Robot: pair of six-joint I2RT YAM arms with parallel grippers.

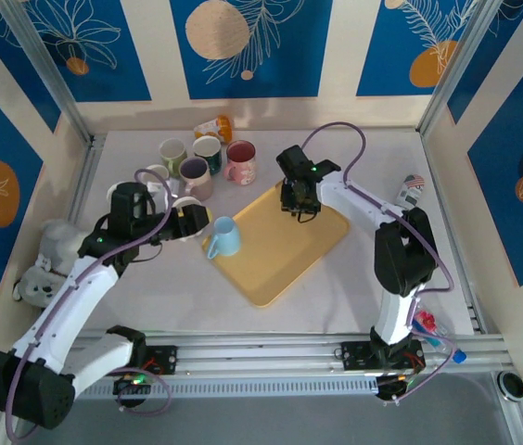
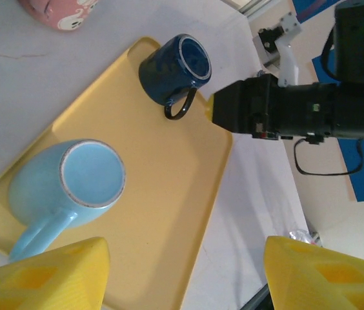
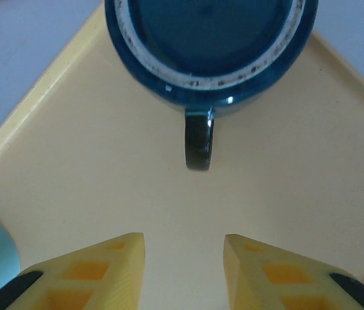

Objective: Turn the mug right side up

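Note:
A dark blue mug (image 3: 208, 32) stands on the yellow tray (image 3: 104, 161) with its pale-ringed base facing up and its handle (image 3: 199, 139) pointing at my right gripper (image 3: 183, 244). That gripper is open and hovers just short of the handle, with nothing between its fingers. From the left wrist the same mug (image 2: 172, 68) sits at the tray's far corner beside the right arm (image 2: 285, 110). A light blue mug (image 2: 72, 184) rests at the tray's left edge. My left gripper (image 2: 185, 258) is partly open over the tray's near edge. Seen from above, the right gripper (image 1: 299, 204) covers the dark mug.
Several mugs (image 1: 206, 158) cluster at the back left, among them a pink one (image 1: 241, 162), with an orange bottle (image 1: 215, 125) behind. A white soft toy (image 1: 53, 246) lies at the left wall and a small object (image 1: 412, 190) at the right. Frame posts stand at the corners.

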